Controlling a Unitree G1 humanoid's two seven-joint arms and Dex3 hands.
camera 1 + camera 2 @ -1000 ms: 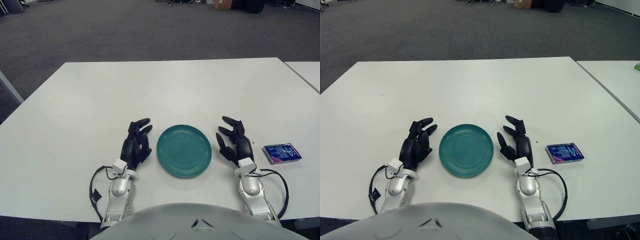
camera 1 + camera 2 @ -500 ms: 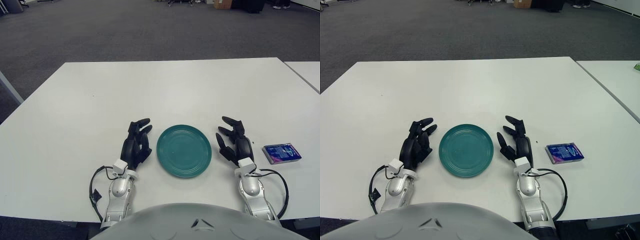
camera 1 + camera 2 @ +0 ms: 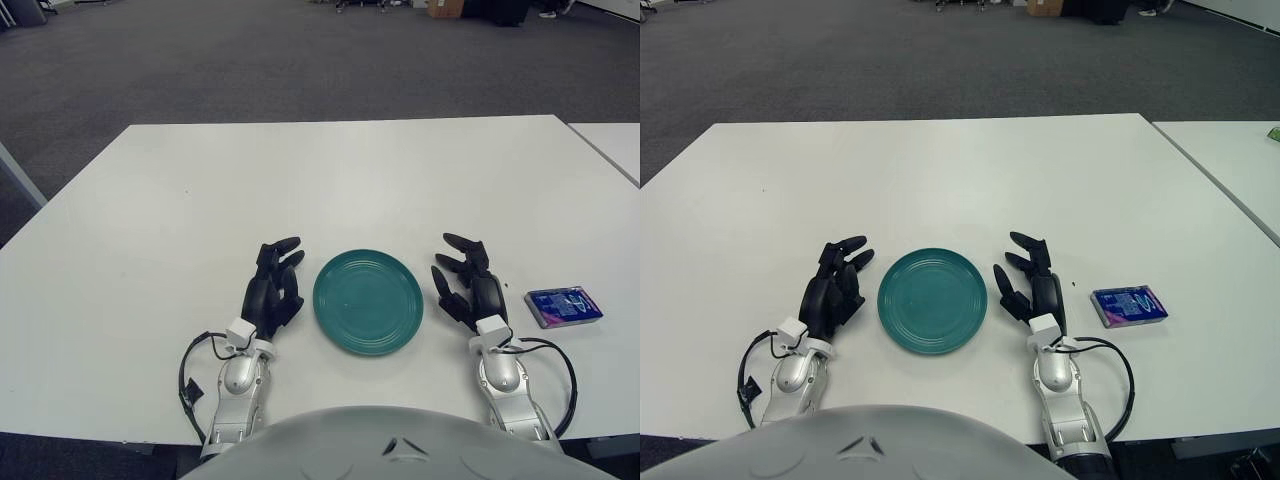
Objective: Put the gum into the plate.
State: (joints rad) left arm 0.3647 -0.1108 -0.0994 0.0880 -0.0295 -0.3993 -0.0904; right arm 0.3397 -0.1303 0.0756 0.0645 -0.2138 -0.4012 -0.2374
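A round teal plate lies on the white table, near its front edge, with nothing in it. The gum, a flat blue pack, lies on the table to the right of the plate. Between plate and gum shows my right hand, black fingers spread and holding nothing, a short gap left of the pack. My left hand shows just left of the plate, fingers relaxed and empty.
A second white table stands to the right across a narrow gap. Grey carpet lies beyond the far edge. Black cables loop by both wrists near the front edge.
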